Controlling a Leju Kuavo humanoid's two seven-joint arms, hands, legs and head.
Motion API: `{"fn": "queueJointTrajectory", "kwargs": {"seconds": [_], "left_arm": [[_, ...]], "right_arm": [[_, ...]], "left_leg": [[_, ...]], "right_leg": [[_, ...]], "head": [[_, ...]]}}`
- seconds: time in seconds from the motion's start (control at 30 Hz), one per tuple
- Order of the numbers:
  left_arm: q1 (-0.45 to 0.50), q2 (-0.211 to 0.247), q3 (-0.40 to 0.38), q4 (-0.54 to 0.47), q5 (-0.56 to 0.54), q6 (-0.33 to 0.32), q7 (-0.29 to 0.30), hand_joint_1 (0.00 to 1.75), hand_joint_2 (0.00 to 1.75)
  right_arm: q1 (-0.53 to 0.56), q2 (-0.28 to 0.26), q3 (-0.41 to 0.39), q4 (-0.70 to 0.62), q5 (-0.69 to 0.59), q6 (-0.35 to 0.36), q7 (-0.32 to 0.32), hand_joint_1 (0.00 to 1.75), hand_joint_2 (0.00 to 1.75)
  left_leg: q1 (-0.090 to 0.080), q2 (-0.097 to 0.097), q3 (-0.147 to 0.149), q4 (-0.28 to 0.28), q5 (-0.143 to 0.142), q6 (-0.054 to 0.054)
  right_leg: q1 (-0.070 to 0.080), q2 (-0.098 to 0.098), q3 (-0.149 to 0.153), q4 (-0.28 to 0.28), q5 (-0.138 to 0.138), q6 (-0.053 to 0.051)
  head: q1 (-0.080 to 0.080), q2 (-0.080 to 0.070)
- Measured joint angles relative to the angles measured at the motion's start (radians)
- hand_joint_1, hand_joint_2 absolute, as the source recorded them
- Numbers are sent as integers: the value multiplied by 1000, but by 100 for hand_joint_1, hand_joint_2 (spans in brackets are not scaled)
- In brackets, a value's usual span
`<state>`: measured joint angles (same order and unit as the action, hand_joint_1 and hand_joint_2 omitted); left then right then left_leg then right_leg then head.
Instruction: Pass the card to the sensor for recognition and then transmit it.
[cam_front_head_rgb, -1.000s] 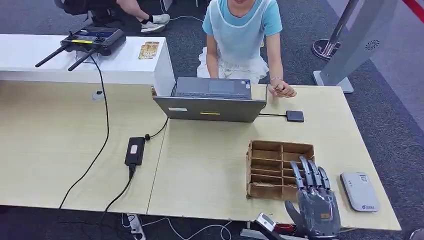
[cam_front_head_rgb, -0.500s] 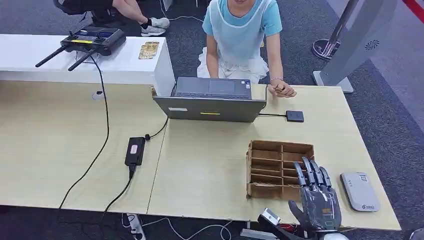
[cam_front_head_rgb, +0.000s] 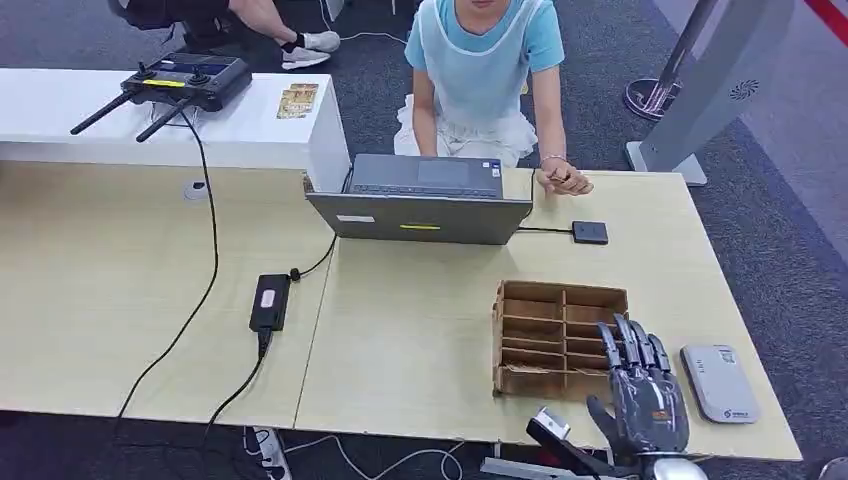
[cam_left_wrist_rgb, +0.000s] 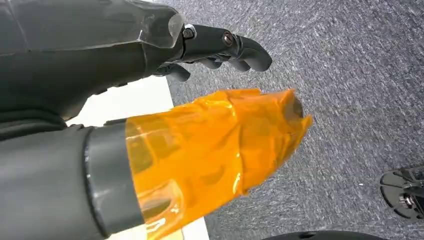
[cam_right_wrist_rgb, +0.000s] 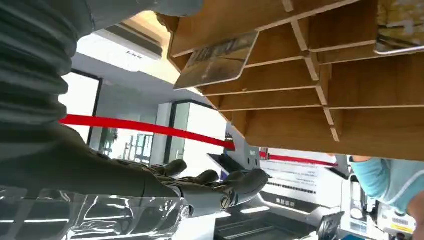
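A brown cardboard rack (cam_front_head_rgb: 545, 335) with several slots stands on the table's near right part. In the right wrist view a printed card (cam_right_wrist_rgb: 217, 59) sticks out of one slot and another card (cam_right_wrist_rgb: 400, 22) sits in a slot further along. My right hand (cam_front_head_rgb: 645, 400) hovers at the rack's near right corner, fingers straight and apart, holding nothing; its fingertips (cam_right_wrist_rgb: 235, 185) show close to the rack (cam_right_wrist_rgb: 310, 85). A white reader (cam_front_head_rgb: 718, 382) lies right of that hand. My left hand (cam_left_wrist_rgb: 200, 100), its thumb wrapped in orange tape, hangs over carpet, fingers loosely bent and empty.
A small black pad (cam_front_head_rgb: 590, 232) is cabled to the grey laptop (cam_front_head_rgb: 420, 200) at the far edge, where a person (cam_front_head_rgb: 485, 70) sits with a hand on the table. A black power brick (cam_front_head_rgb: 270, 300) and cables lie to the left. A remote controller (cam_front_head_rgb: 185, 80) rests on the white counter.
My right hand has drifted slightly to the right and downward, still with fingers spread and empty. Nothing else has moved.
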<state>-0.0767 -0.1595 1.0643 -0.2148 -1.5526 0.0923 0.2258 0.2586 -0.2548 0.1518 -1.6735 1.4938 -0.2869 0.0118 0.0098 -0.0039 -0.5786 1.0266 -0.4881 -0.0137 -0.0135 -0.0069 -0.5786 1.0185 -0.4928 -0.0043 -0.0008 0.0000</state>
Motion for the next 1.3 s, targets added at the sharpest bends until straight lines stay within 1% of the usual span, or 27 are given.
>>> {"fn": "queueJointTrajectory", "kwargs": {"seconds": [0.1,0.13,0.17,0.27,0.33,0.4,0.6,0.67,0.7,0.77,0.8,0.83,0.93,1.0,1.07,1.13,1.2,1.27,1.3], "left_arm": [[0,0,0,0,0,0,0,0,0],[0,0,0,0,0,0,0,0,0],[0,0,0,0,0,0,0,0,0],[0,0,0,0,0,0,0,0,0],[0,0,0,0,0,0,0,0,0],[0,0,0,0,0,0,0,0,0],[0,0,0,0,-3,0,0,0,0],[0,0,0,0,-3,0,0,0,0],[0,0,0,0,-3,0,0,0,0],[0,0,0,0,-3,0,-1,0,0],[0,0,0,0,-3,0,-1,0,0],[0,0,0,0,-3,0,-1,0,0],[0,0,0,0,-3,0,-2,0,0],[0,0,0,0,-3,0,-3,0,0],[0,0,0,0,-5,0,-3,0,0],[0,0,0,0,-6,0,-3,0,0],[0,0,0,0,-7,0,-3,0,0],[0,0,0,0,-8,0,-3,0,0],[0,0,0,0,-8,0,-4,0,0]], "right_arm": [[-3,1,-4,7,-6,0,-2,40,175],[-3,2,-5,8,-8,0,-2,51,175],[-3,2,-5,9,-7,0,-2,54,175],[-6,6,-8,14,-6,-1,-3,54,175],[-8,8,-9,16,-6,-2,-3,63,175],[-9,12,-12,16,-5,-2,-6,66,175],[-9,23,-28,16,0,-2,-18,65,175],[-9,26,-31,16,6,-2,-24,66,175],[-9,28,-33,16,9,-2,-28,72,175],[-9,32,-38,16,9,-2,-31,70,175],[-9,34,-41,17,9,-2,-32,75,175],[-9,36,-44,17,9,-2,-32,73,175],[-9,39,-49,18,10,-2,-36,91,175],[-9,40,-51,19,11,-2,-41,96,175],[-9,41,-51,20,11,-2,-42,94,175],[-9,43,-54,20,12,-3,-45,86,175],[-9,45,-55,20,13,-3,-46,91,175],[-9,46,-56,21,14,-3,-50,91,175],[-9,47,-56,21,17,-3,-52,94,175]], "left_leg": [[0,0,0,0,0,0],[0,0,0,0,0,0],[0,0,0,0,0,0],[0,0,0,0,0,0],[0,0,0,0,0,0],[0,0,0,0,0,0],[0,0,0,0,0,0],[0,0,0,0,0,0],[0,0,0,0,0,0],[0,0,0,0,0,0],[0,0,0,0,0,0],[0,0,0,0,0,0],[0,0,0,0,0,0],[0,0,0,0,0,0],[0,0,0,0,0,0],[0,0,0,0,0,0],[0,0,0,0,0,0],[0,0,0,0,0,0],[0,0,0,0,0,0]], "right_leg": [[0,0,0,0,0,0],[0,0,0,0,0,0],[0,0,0,0,0,0],[0,0,0,0,0,0],[0,0,0,0,0,0],[0,0,0,0,0,0],[0,0,0,0,0,0],[0,0,0,0,0,0],[0,0,0,0,0,0],[0,0,0,0,0,0],[0,0,0,0,0,0],[0,0,0,0,0,0],[0,0,0,0,0,0],[0,0,0,0,0,0],[0,0,0,0,0,0],[0,0,0,0,0,0],[0,0,0,0,0,0],[0,0,0,0,0,0],[0,0,0,0,0,0]], "head": [[0,0],[0,0],[0,0],[0,0],[0,0],[0,0],[0,0],[0,0],[0,0],[0,0],[0,0],[0,0],[0,0],[0,0],[0,0],[0,0],[0,0],[0,0],[0,0]]}}
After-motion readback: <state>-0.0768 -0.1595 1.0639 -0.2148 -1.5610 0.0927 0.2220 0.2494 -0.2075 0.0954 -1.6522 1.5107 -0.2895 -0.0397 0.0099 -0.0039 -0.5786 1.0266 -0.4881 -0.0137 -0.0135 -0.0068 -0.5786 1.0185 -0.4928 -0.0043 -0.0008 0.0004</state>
